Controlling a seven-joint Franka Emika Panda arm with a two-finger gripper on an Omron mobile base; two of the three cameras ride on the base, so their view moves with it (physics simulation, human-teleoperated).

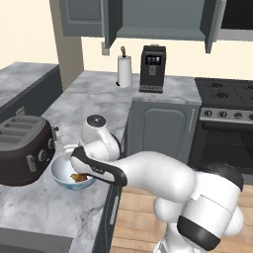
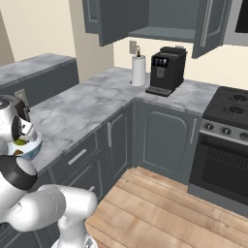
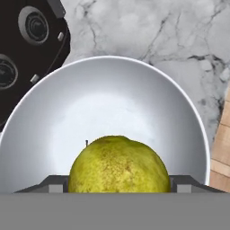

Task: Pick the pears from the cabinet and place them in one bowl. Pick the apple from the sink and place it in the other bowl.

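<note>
left base view: white arm reaches from 4 o'clock toward 9 o'clock over the marble counter (image 1: 94, 106); the gripper (image 1: 78, 170) hangs above the white and pale blue bowl (image 1: 59, 170), fingertips hidden by the hand, so their spread cannot be told here. a yellow-brown fruit patch shows in the bowl under the hand. the bowl sits just beside the dark toaster (image 1: 24, 148) at its 9 o'clock and close to the counter's front edge at its 4 o'clock; bare marble lies at 12 o'clock up to the paper towel roll (image 1: 124, 70) and coffee machine (image 1: 152, 69). the cabinet (image 1: 158, 20) at 12 o'clock stands with doors swung open, its shelf bare. the stove (image 1: 225, 94) is at 3 o'clock. right base view: the bowl (image 2: 30, 147) shows at 9 o'clock, partly behind the arm, a green-yellow bit of fruit inside; counter edge runs just beside it, open wooden floor (image 2: 160, 208) at 5 o'clock; the cabinet (image 2: 116, 19) is open at 12 o'clock. hand view: the yellow-green pear (image 3: 119, 165) sits at 6 o'clock, between the two dark finger tips (image 3: 54, 183), which stand spread to either side of it; whether they press the fruit or merely flank it cannot be told. behind the pear lies the bowl's white inner face (image 3: 108, 103), rim clear along the top and sides; the toaster (image 3: 31, 40) is just beside the rim at 10 o'clock, marble at 1 o'clock, wooden floor (image 3: 221, 152) at 3 o'clock.
</note>
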